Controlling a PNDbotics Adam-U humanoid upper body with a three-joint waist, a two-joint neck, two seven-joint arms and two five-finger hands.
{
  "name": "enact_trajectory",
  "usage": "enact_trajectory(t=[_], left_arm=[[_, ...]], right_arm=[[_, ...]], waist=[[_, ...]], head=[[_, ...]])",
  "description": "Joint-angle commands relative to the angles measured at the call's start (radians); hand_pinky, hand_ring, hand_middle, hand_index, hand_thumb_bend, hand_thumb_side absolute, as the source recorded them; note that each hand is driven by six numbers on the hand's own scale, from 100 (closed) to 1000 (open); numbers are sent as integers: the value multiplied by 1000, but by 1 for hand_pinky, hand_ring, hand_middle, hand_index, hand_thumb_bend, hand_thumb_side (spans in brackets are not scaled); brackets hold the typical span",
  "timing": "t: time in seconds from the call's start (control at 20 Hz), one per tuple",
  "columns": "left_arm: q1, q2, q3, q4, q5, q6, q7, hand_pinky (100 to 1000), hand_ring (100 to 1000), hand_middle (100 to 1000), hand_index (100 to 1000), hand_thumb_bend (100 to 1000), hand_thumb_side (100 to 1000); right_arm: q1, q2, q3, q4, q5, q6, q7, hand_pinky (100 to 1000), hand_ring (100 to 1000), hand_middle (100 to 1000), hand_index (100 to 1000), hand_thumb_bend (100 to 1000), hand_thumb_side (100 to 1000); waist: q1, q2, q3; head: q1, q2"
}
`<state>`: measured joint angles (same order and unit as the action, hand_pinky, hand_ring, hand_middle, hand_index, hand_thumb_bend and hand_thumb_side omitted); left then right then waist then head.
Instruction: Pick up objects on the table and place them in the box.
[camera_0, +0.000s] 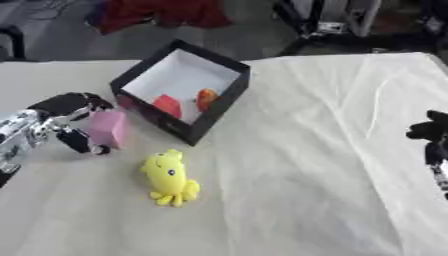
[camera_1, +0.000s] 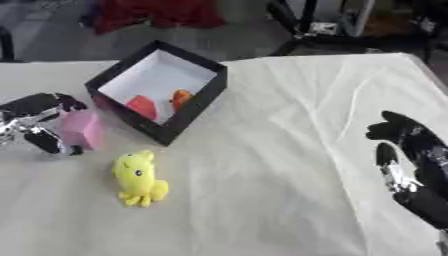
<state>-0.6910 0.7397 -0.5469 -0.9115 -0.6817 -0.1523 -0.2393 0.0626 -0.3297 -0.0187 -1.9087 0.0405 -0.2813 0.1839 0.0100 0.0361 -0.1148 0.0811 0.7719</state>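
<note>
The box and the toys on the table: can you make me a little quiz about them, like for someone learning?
1. True or false: the black box already holds a red thing and an orange thing.
2. What is the left hand holding? A) the yellow toy B) the pink block C) nothing
3. Fill in: the yellow toy lies on the white ____, in front of the box.

Key:
1. True.
2. C: its fingers are open beside the pink block, just left of the box.
3. Cloth. The right hand touches none of the toys at the right edge.
</note>
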Motion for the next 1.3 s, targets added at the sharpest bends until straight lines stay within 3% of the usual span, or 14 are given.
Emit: enact_trajectory(t=[0.05, 0.4, 0.6, 0.75, 0.9, 1.3], left_arm=[[-23, 7, 33, 56, -55, -48, -50, 827, 798, 786, 899, 582, 228], [-69, -26, 135, 126, -158, -148, -158, 824, 791, 780, 898, 578, 233], [-91, -45, 155, 149, -191, -179, -224, 824, 787, 768, 885, 555, 215], [-99, -53, 163, 154, -190, -191, -273, 811, 751, 701, 835, 520, 194], [-105, -49, 182, 123, -160, -173, -322, 797, 710, 618, 764, 498, 188], [-117, -9, 246, -67, -38, -54, -448, 781, 659, 552, 714, 514, 210]], right_arm=[[-3, -9, -10, -21, -1, 2, -3, 893, 745, 708, 894, 100, 506], [6, -1, -12, -18, -3, 3, -6, 893, 744, 706, 893, 100, 506], [4, 2, -9, -17, -4, 3, -2, 893, 744, 705, 893, 100, 504], [4, 4, -8, -16, -2, 2, 0, 892, 743, 705, 893, 100, 505], [6, 4, -10, -16, -1, 2, -2, 892, 743, 705, 893, 100, 504], [6, 8, -9, -12, 0, 2, -2, 892, 743, 704, 889, 100, 506]], waist=[[10, -25, 3], [4, -32, 7], [3, -30, 9], [2, -29, 9], [2, -30, 10], [3, -33, 13]], head=[[-1, -2], [-9, -2], [-10, -2], [-11, -2], [-13, -2], [-16, -2]])
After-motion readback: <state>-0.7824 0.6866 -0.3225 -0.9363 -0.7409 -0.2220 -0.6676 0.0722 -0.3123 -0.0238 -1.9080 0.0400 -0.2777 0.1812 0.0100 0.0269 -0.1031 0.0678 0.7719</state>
